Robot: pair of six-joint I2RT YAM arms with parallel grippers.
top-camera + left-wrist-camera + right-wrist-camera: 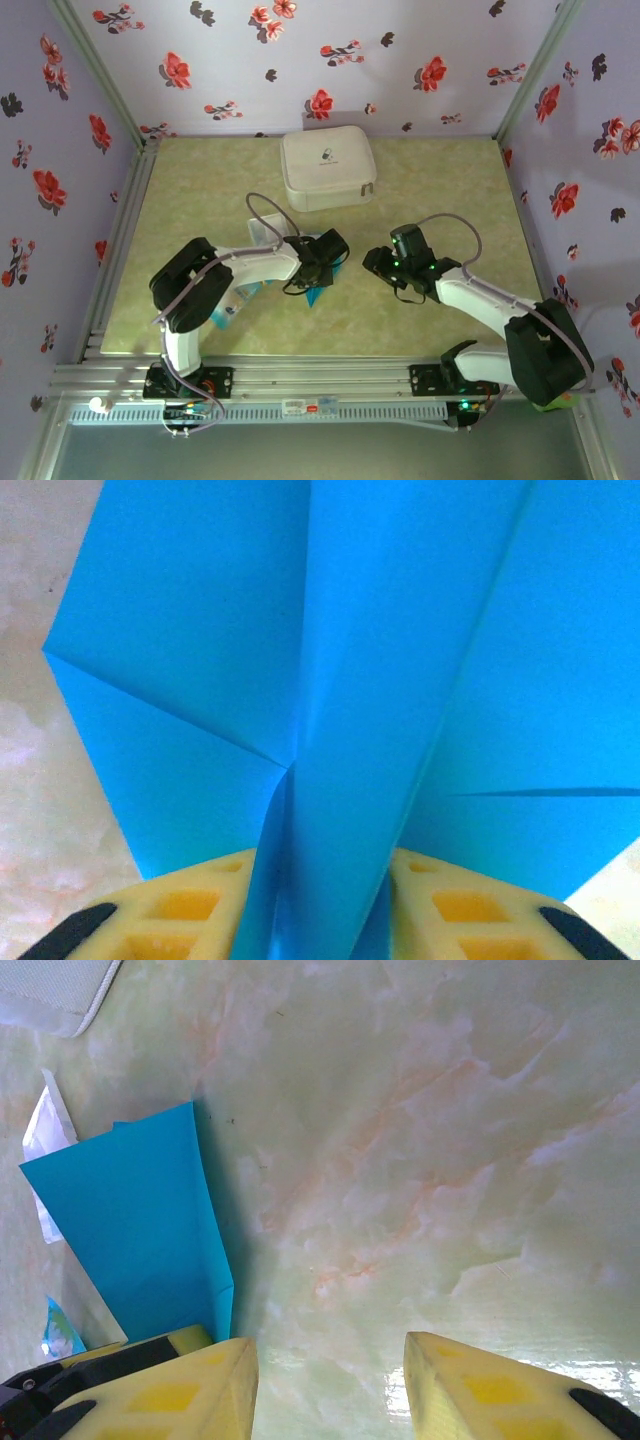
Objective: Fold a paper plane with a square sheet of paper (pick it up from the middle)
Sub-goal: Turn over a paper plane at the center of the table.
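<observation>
I can see two robot arms: the left arm (190, 285) at seven o'clock, the right arm (540, 350) at five. One blue folded paper (318, 294) in the middle. One white case (327, 168) at twelve. One pale packet (235, 305) at eight.

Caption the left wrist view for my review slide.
Left claw straddles a raised centre fold of the creased blue paper on the marbled table.

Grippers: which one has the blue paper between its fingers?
The left gripper: the folded blue paper runs through it; the right gripper is open over bare table.
</observation>
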